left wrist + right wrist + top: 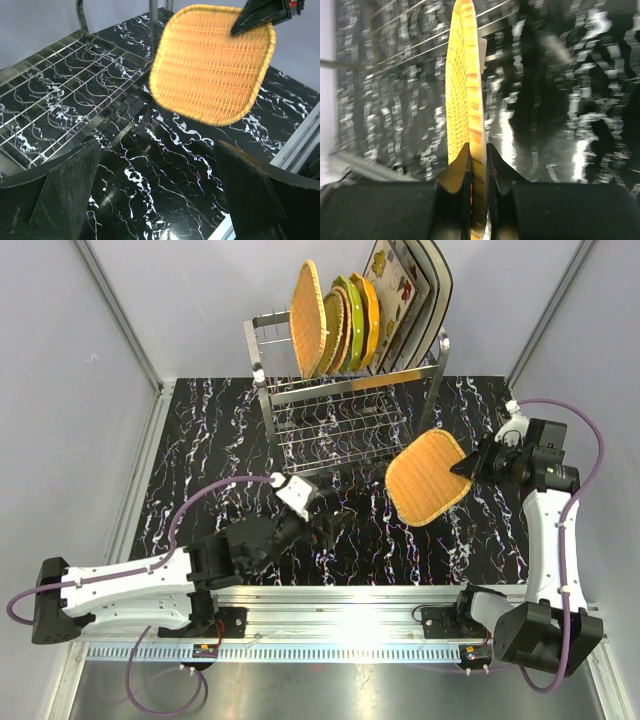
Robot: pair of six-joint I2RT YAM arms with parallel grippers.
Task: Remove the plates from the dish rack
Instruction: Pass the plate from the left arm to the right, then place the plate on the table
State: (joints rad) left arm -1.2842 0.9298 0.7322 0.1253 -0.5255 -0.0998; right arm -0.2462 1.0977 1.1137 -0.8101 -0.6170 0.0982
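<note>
The right gripper (478,150) is clamped on the rim of a tan, woven-textured square plate with rounded corners (427,478), one finger pressed to each face - the wrist camera sees the plate edge-on between them. At centre right of the overhead frame the plate hangs tilted over the black, white-veined marble-pattern tabletop (200,440), just in front of the right corner of the tall two-tier steel wire dish rack (345,400); whether its lower edge touches the table cannot be told. The left gripper (157,150), below centre in the overhead frame, has its fingers spread wide with nothing between them, poised over the tabletop near the rack's lower shelf. On the rack's upper tier, at top centre, plates stand upright among the prongs: another tan woven plate (307,320) at the left, a scalloped yellow-green plate (350,325), a scalloped orange plate (370,315), then large square cream plates with coloured flowers and dark rims (400,290) at the right.
</note>
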